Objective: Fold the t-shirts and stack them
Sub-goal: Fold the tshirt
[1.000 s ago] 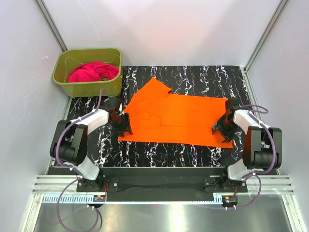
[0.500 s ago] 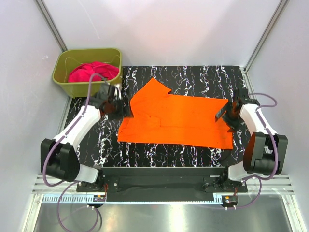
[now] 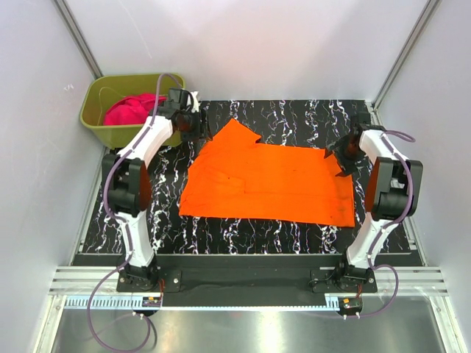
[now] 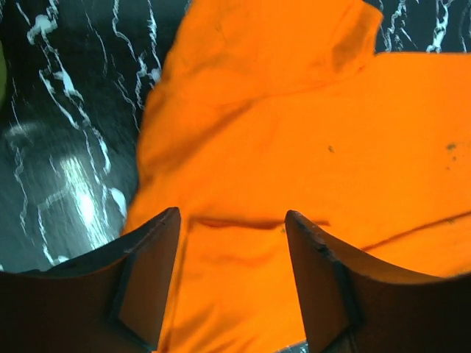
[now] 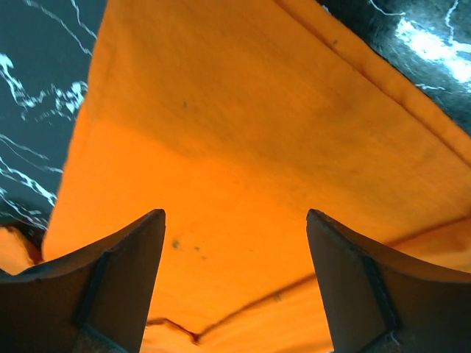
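Note:
The orange t-shirt (image 3: pixel 265 180) lies spread flat on the black marbled table, one sleeve pointing to the far left. It fills the left wrist view (image 4: pixel 294 132) and the right wrist view (image 5: pixel 243 147). My left gripper (image 3: pixel 197 125) is open and empty above the shirt's far left edge by the sleeve; its jaws stand wide apart over the cloth (image 4: pixel 232 243). My right gripper (image 3: pixel 340 154) is open and empty over the shirt's far right corner (image 5: pixel 235 228). The magenta-pink t-shirt (image 3: pixel 132 110) lies bunched in the tub.
The olive-green tub (image 3: pixel 99 90) stands at the far left corner, just behind my left arm. White walls close in the table on three sides. Bare black tabletop (image 3: pixel 309 114) shows beyond the shirt and along its near edge.
Both arms have stretched away from the near side: the left gripper went from the shirt's left edge to its far left by the tub, the right one to the far right corner.

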Action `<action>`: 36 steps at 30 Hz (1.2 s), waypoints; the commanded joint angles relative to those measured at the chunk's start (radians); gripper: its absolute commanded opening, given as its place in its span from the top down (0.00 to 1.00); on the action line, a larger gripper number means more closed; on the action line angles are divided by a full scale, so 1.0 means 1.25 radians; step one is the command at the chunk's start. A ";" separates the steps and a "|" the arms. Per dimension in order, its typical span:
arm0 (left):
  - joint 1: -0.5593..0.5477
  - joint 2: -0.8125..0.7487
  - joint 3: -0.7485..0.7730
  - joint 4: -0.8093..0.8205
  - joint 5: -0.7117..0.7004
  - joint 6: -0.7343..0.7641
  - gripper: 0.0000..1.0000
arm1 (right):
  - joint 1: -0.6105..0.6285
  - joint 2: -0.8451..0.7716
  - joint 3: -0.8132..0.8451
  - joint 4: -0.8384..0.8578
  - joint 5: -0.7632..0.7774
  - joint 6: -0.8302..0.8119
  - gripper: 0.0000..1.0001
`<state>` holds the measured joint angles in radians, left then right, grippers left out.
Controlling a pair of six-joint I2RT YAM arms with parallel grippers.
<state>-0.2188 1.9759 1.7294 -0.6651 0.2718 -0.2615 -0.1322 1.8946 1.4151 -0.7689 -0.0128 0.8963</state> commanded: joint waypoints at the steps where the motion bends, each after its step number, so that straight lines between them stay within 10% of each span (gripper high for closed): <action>1: 0.027 0.028 0.077 0.003 0.036 0.052 0.40 | -0.002 0.006 0.058 -0.005 0.024 0.094 0.17; 36: -0.040 0.275 0.186 0.110 -0.150 0.100 0.47 | -0.005 0.151 0.205 -0.021 0.094 -0.014 0.27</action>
<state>-0.2695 2.2971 1.9251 -0.5663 0.0788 -0.1535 -0.1326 2.0705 1.6039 -0.7910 0.0368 0.8940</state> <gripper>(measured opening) 0.533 0.740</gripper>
